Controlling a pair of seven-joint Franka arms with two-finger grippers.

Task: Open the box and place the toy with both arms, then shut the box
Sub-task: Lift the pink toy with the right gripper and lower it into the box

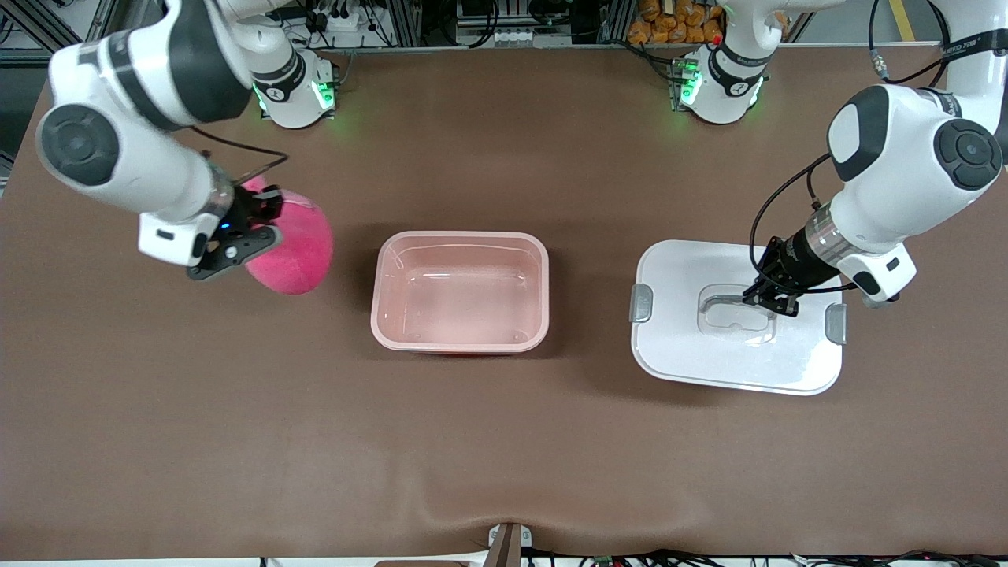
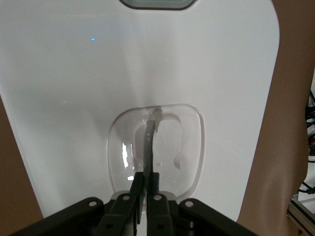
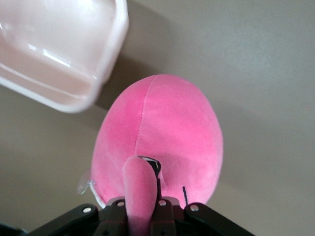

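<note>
Between both arms, mid-counter [image 1: 488,441]: open translucent pink box [image 1: 461,290]. Left tool [image 1: 768,302] clenched on white lid [image 1: 736,315] handle; right tool [image 1: 236,244] grasping plush toy [image 1: 295,244], whose seam shows only in the wrist view.

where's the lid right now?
In the front view the white lid is held up in the air beside the open box, toward the left arm's end. The left gripper is shut on its centre handle.

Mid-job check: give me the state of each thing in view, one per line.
box: open, empty, upright mid-table.
lid: off, held up in the air toward the left arm's end.
toy: gripped by an ear.
left gripper: shut on the lid's handle.
right gripper: shut on the toy.
</note>
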